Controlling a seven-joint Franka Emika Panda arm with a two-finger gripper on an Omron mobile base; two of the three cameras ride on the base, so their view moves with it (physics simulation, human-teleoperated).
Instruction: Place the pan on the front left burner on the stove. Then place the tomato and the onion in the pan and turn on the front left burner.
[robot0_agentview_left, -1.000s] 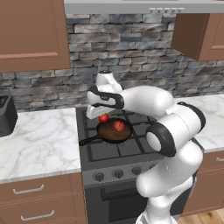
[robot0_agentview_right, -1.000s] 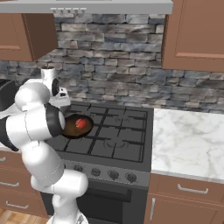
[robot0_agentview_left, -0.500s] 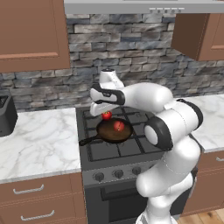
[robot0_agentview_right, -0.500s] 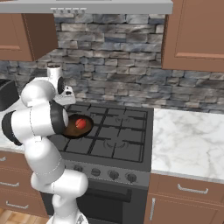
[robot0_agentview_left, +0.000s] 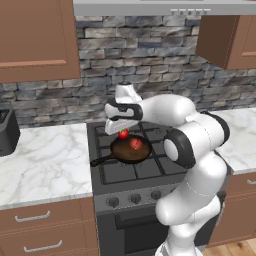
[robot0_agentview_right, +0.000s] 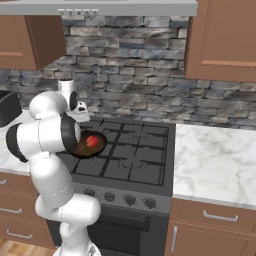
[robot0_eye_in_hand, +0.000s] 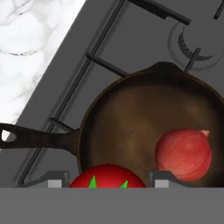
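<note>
The pan (robot0_agentview_left: 131, 152) sits on the front left burner (robot0_agentview_left: 114, 173) of the stove (robot0_agentview_left: 155, 170), its long handle (robot0_eye_in_hand: 39, 138) pointing toward the left counter. The onion (robot0_eye_in_hand: 183, 154) lies inside the pan, also seen as a dull red ball (robot0_agentview_left: 135, 144) (robot0_agentview_right: 92, 141). My gripper (robot0_agentview_left: 122, 131) hangs just above the pan's rim on the handle side, shut on the tomato (robot0_agentview_left: 123, 134). In the hand view the tomato (robot0_eye_in_hand: 108, 177), with its green cap, sits between my fingertips (robot0_eye_in_hand: 57, 180), and my gripper (robot0_eye_in_hand: 108, 180) looks down into the pan (robot0_eye_in_hand: 131, 127).
A row of knobs (robot0_agentview_left: 132, 198) runs along the stove front. White marble counter (robot0_agentview_left: 45, 165) lies to the left with a black appliance (robot0_agentview_left: 7, 131) at its far end. More counter (robot0_agentview_right: 215, 155) is on the right. The rear burner head (robot0_eye_in_hand: 197, 41) is beyond the pan.
My gripper has carried the tomato slightly to the right and a little lower, closer over the pan. Pan and onion have stayed put.
</note>
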